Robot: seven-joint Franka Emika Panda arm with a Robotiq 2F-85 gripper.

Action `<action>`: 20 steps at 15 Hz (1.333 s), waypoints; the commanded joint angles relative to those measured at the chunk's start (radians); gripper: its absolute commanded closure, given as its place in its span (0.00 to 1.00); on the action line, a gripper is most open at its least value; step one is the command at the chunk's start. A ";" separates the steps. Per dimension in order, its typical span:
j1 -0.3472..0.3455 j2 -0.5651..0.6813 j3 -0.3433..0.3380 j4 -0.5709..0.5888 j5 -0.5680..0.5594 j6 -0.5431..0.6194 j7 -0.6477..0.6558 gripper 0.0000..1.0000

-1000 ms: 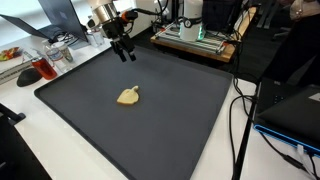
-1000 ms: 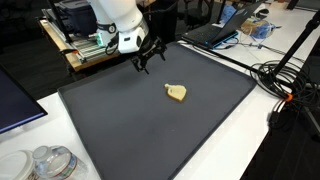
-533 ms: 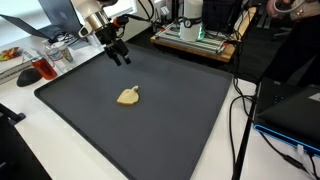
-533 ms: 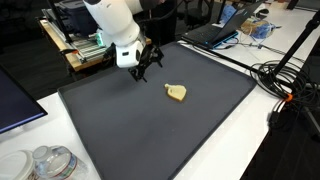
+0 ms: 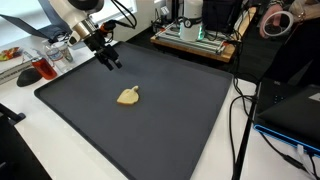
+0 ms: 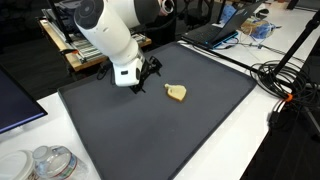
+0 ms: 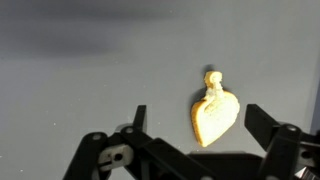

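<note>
A small tan, heart-shaped object [image 5: 128, 96] [image 6: 176, 92] lies flat on the dark grey mat [image 5: 180, 130] [image 6: 140, 140]. In the wrist view the tan object [image 7: 214, 112] sits between and beyond the two black fingertips, right of centre. My gripper [image 5: 110, 62] [image 6: 143, 79] [image 7: 200, 125] hangs open above the mat, short of the object and not touching it. Nothing is between its fingers.
The mat covers a white table [image 5: 70, 150]. A red can and clear containers [image 5: 45, 65] stand off one mat corner. Clear lidded jars [image 6: 45, 162], a laptop [image 6: 215, 32] and black cables [image 6: 290, 85] border the mat. A wooden shelf with equipment [image 5: 195, 38] is behind.
The arm has swung sideways over the mat and lowered, bringing the open gripper away from the mat's far edge toward the side near the containers. The tan object has not moved.
</note>
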 commanded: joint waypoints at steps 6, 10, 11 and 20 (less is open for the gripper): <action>-0.046 0.266 0.027 0.408 -0.074 -0.232 0.020 0.00; -0.029 0.369 0.041 0.609 -0.141 -0.361 0.057 0.00; -0.025 0.391 0.047 0.656 -0.154 -0.393 0.068 0.00; 0.087 0.557 0.060 1.013 -0.283 -0.626 0.254 0.00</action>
